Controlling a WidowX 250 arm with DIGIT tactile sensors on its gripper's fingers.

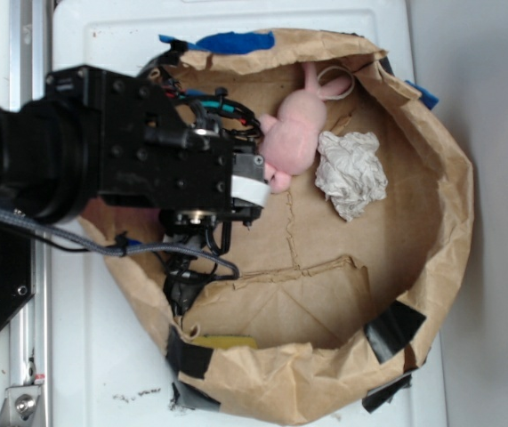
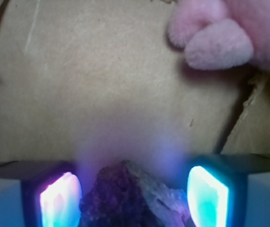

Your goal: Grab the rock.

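Fingers (image 2: 59,201) glow either side of the rock (image 2: 132,196) in my wrist view, gripper (image 2: 134,198) open, neither pad gripping it yet. Bunny (image 2: 224,33) sits upper right. I judge positioning done; closing and lifting remain.

The rock (image 2: 130,196) is dark brown with grey speckles, the bunny (image 1: 291,138) pale pink, the paper wad (image 1: 351,173) white, the bag (image 1: 431,267) tan with black and blue tape.
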